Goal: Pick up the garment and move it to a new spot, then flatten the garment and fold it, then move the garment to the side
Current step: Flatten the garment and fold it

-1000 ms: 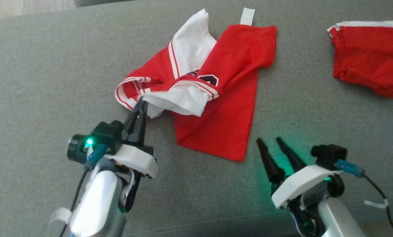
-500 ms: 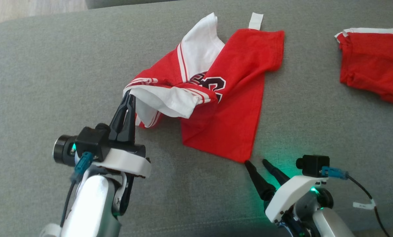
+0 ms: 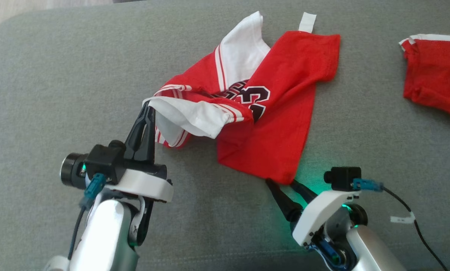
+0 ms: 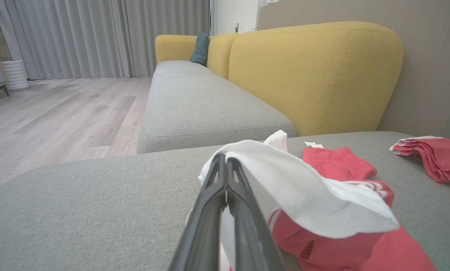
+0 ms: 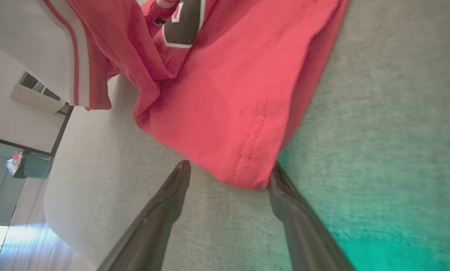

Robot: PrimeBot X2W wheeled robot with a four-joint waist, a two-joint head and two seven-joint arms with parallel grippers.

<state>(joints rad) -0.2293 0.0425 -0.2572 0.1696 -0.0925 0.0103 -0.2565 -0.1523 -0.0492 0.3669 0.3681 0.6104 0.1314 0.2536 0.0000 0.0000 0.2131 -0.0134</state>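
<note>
Grey sofa cushion (image 3: 51,75) carries the garment (image 3: 281,128); left pincer (image 3: 147,110) clamps its white edge at 8 o'clock, right pincer (image 3: 280,182) gapes around its 5 o'clock corner.

the garment (image 3: 281,124) was bright red, with white stripes, a white lining and a dark number edged in white. the cushion (image 3: 59,75) was plain grey. a second cloth (image 3: 435,86) was red with white trim. the sofa back (image 4: 315,75) was mustard yellow. the floor (image 4: 59,113) was pale wood-grain.
</note>
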